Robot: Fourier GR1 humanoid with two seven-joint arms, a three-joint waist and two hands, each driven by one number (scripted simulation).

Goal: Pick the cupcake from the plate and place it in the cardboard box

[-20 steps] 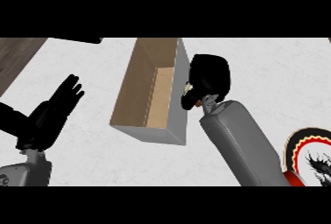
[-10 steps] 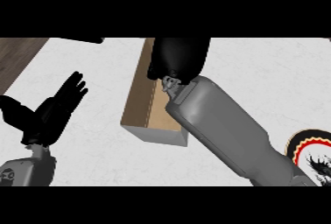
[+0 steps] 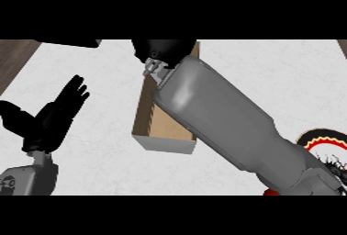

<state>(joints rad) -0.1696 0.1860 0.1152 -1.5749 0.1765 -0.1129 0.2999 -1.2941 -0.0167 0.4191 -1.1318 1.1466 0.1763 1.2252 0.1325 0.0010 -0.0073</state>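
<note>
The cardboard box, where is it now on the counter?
In the head view the box lies at the middle of the counter, mostly hidden under the right forearm. The open left hand is to its left, the plate to its right.

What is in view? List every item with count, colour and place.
cardboard box: one, tan, centre of the counter, largely hidden under the right forearm.
plate: one, dark with red, white and yellow pattern, right edge, partly hidden.
counter: one, white marbled, under everything.
dark wood strip: one, brown, upper left corner.
cupcake: not visible.
left hand: one, black, open, fingers up, resting at left.
right hand: one, black, above the box's far end; fingers not visible.
</note>
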